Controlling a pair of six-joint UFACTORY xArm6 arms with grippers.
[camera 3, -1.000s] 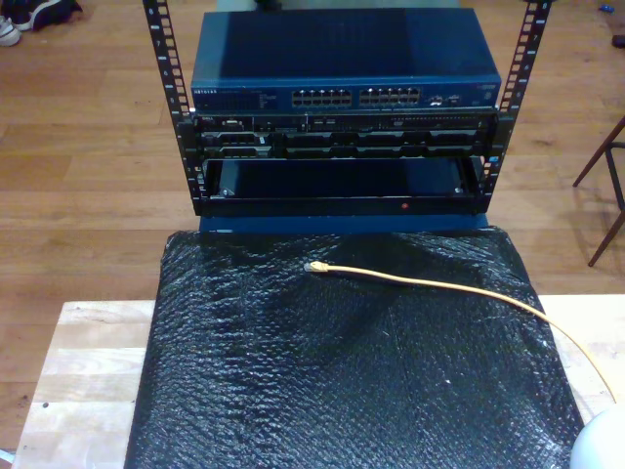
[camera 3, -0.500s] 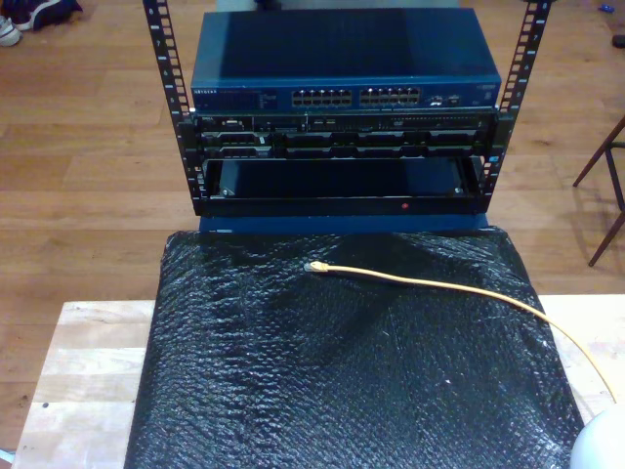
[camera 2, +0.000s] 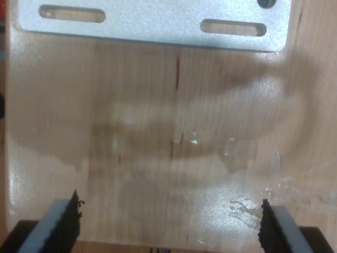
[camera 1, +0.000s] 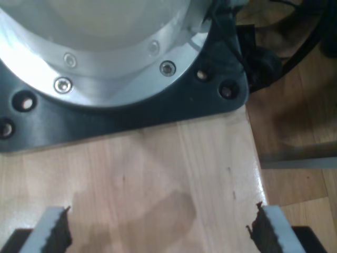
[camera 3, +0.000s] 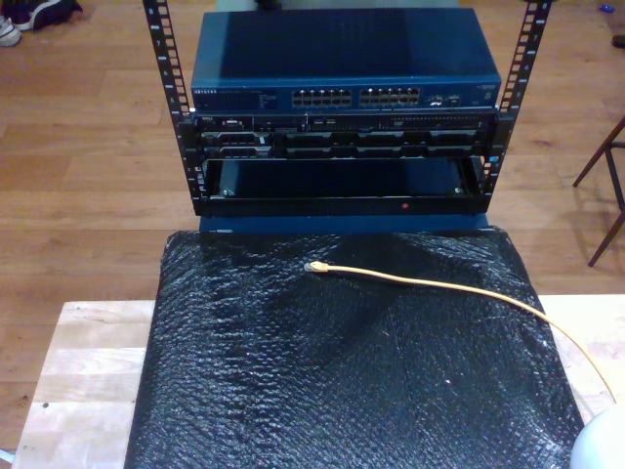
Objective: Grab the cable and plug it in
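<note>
Both claws gape over bare wood; the cable (camera 3: 459,288) lies alone across the black mat (camera 3: 293,391).

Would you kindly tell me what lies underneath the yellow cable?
The cable with its clear plug lies on black bubble wrap spread over a wooden table. Whatever sits beneath the wrap's middle is covered.
</note>
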